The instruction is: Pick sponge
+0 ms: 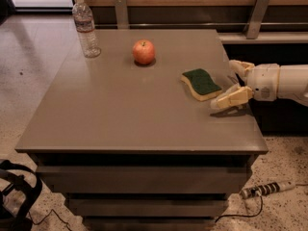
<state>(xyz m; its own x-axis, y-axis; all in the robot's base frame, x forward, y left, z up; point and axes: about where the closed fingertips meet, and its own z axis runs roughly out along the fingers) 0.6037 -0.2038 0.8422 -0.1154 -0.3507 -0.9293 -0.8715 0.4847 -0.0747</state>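
- Sponge [201, 83], wavy-edged, is laid flat on the grey table top [120, 109], at about 3 o'clock from the top's middle and near its right edge. The dark green scouring face is turned up, and the pale yellow foam is seen along the near side.
- The gripper [224, 84] is found at 3 o'clock of the sponge, just beside it, low over the table's right edge. It is carried on a white arm [288, 83] that is stretched in level from the right.
- The claw is held open. Its two cream fingers [233, 97] are spread well apart, one toward 12 o'clock and one toward 6 o'clock, with the tips pointed toward 9 o'clock. Nothing is clasped between them.
- The sponge's right end is set close to the lower fingertip; whether the two are touching cannot be told.
- A dark shadow is cast on the table top under the lower finger.
- A red apple [144, 52] is stood at 12 o'clock from the table's middle, at about 10 o'clock of the sponge and well apart from it.
- A clear plastic water bottle [85, 28] is stood upright at the table's 11 o'clock corner.
- A power strip [267, 189] with its cord is laid on the speckled floor at 5 o'clock of the table.
- Black straps [14, 196] are seen on the floor at 7 o'clock.
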